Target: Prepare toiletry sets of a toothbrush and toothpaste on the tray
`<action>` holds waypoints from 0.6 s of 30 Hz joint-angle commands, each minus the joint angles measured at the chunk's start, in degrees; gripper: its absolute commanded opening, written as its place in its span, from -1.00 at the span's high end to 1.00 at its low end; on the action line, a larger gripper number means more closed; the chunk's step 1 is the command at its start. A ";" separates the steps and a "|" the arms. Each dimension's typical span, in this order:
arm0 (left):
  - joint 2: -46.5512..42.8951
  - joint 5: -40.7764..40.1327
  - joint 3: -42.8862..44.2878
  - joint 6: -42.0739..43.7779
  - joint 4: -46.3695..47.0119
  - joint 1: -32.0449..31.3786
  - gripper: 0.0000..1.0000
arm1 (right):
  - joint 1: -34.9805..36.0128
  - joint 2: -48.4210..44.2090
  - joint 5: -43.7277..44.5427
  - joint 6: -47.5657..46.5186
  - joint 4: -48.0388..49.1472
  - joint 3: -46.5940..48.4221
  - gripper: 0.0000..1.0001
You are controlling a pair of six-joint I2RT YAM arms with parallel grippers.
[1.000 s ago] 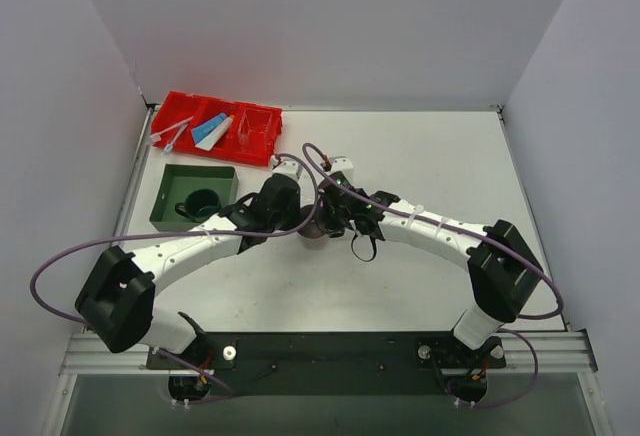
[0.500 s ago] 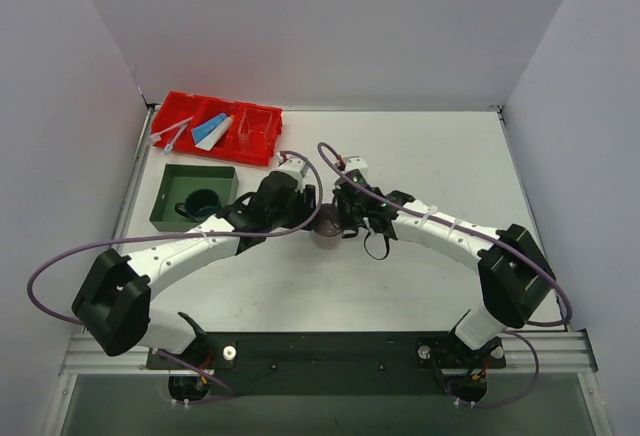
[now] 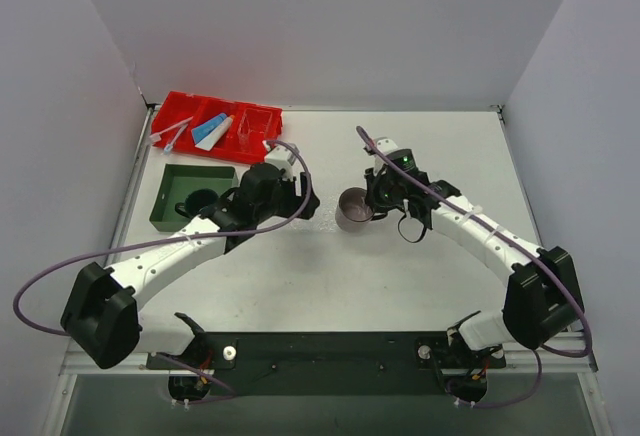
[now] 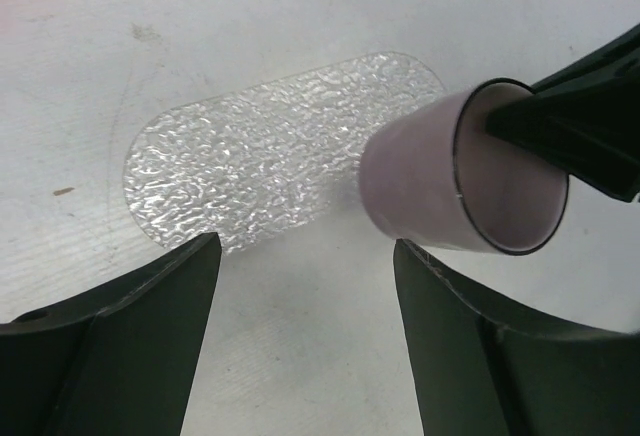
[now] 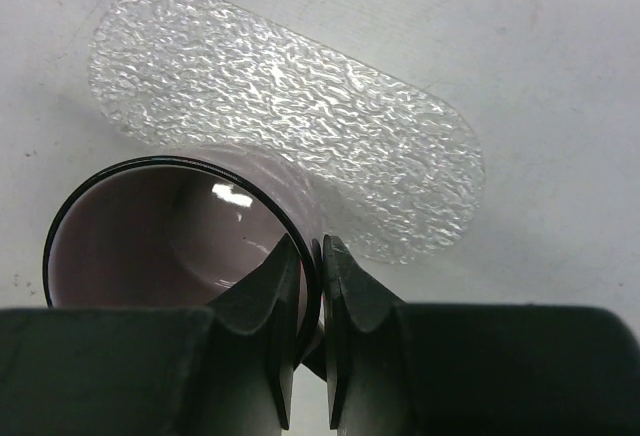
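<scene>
The clear bumpy tray (image 4: 260, 151) lies flat on the white table, also seen in the right wrist view (image 5: 330, 106). My left gripper (image 4: 305, 296) is open above its left end, with only bare table between its fingers. My right gripper (image 5: 310, 256) is shut on the rim wall of a pale pink mug (image 5: 150, 236), which is tilted at the tray's end (image 4: 440, 181). In the top view the toothbrush (image 3: 170, 134) and the blue toothpaste (image 3: 208, 126) lie in the red bin (image 3: 255, 141), with a white tube (image 3: 220, 134) beside the blue one.
A dark green square tray (image 3: 170, 191) holding a dark mug (image 3: 203, 201) stands behind my left arm. The red bin sits at the back left corner. White walls close the table on three sides.
My left gripper has opened and risen. The right arm has carried the pink mug to the right, away from the left gripper, uncovering the clear tray.
</scene>
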 commanded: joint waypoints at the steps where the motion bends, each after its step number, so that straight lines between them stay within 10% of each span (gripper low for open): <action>1: -4.17 0.87 0.34 0.27 2.57 4.91 -0.61 | -6.29 -1.41 -10.38 -8.06 -1.13 1.65 1.00; 18: -8.04 -0.88 0.16 3.35 1.78 10.01 -0.61 | -16.59 5.98 -16.46 -21.43 -3.08 4.47 1.00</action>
